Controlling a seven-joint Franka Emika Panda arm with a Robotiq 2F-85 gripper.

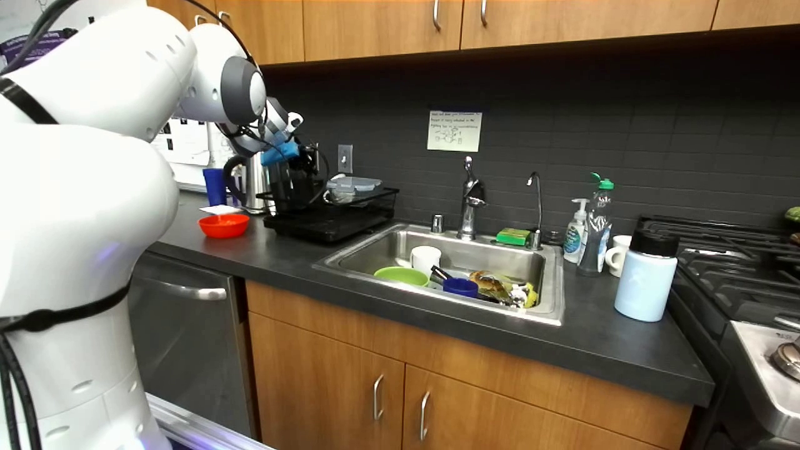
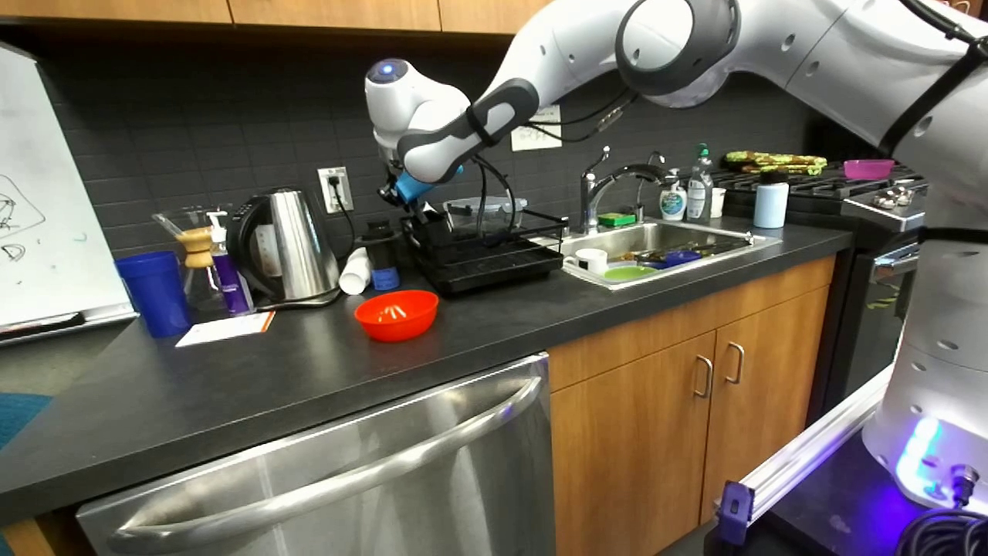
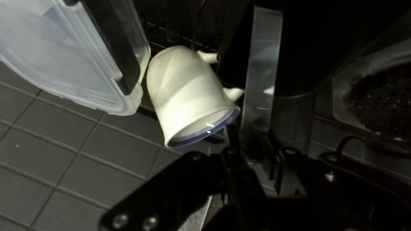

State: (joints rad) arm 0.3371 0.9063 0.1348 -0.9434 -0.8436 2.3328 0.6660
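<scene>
The pincer (image 3: 253, 144) is positioned over one end of the drying rack (image 2: 502, 266). Its jaws stand close together on either side of a grey strip (image 3: 263, 64), seen against a dark container (image 1: 289, 190); the contact area is too dark to tell whether they grip. The dark container is located at the same end of the rack. Next to it at the rack, a white mug (image 3: 189, 89) with a blue band at its mouth, handle toward the container. On the mug's other side, a clear lidded box (image 3: 64, 57), also on the rack. Tabletop (image 2: 231, 386) near that end of the rack: red bowl (image 2: 397, 313), noted in both exterior views; steel kettle (image 2: 309, 247) beyond; blue tumbler (image 2: 154, 293) farther off. At the rack's opposite end: steel sink (image 1: 555, 281), containing a green bowl (image 1: 400, 275), a blue cup (image 1: 460, 287) and a white cup (image 1: 425, 258).
</scene>
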